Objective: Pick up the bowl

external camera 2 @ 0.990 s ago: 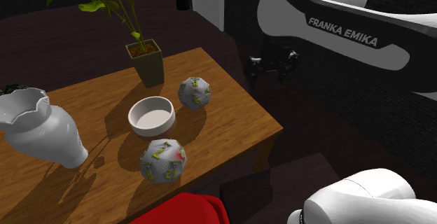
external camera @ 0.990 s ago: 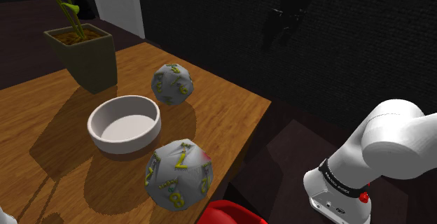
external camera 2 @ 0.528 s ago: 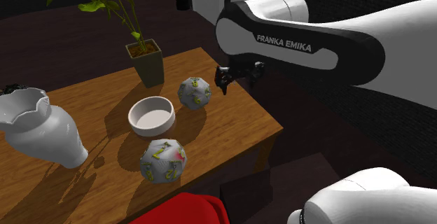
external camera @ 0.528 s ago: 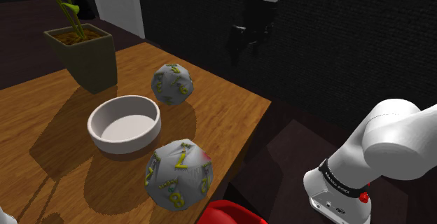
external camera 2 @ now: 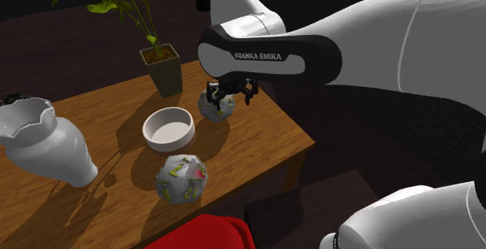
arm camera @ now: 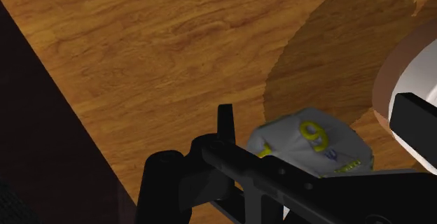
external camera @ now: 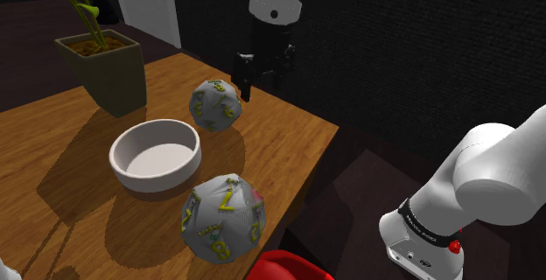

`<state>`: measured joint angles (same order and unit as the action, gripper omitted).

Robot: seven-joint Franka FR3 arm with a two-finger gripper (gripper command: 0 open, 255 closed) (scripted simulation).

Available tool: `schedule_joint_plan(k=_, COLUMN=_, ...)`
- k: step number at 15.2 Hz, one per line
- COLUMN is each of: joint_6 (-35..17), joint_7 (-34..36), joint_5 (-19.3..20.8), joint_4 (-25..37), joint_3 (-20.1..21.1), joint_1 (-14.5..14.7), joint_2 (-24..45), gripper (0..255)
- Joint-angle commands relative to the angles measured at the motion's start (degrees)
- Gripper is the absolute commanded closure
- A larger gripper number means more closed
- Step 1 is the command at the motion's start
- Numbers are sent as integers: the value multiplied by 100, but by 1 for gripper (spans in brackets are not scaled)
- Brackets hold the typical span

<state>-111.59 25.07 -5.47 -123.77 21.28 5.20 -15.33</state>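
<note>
The released pincer is hovering over the numbered ball at mid-frame, upper right of the white bowl.

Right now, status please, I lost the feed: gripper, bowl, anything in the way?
Gripper open, empty, over the die nearer the plant pot. Bowl upright on table, untouched. That die sits close beside it.

Gripper now above farther numbered ball
</note>
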Motion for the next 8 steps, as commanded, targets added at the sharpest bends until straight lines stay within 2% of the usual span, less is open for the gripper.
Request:
schedule_joint_plan(k=1, joint_6=-121, joint_7=274, joint_5=125, joint_4=287, joint_3=185, joint_1=27, joint_2=421, gripper=0)
schedule_joint_plan(k=8, joint_6=-409, joint_7=1242, joint_5=849, joint_4=1373, joint_3=631, joint_1=271, joint_2=1960, gripper=0)
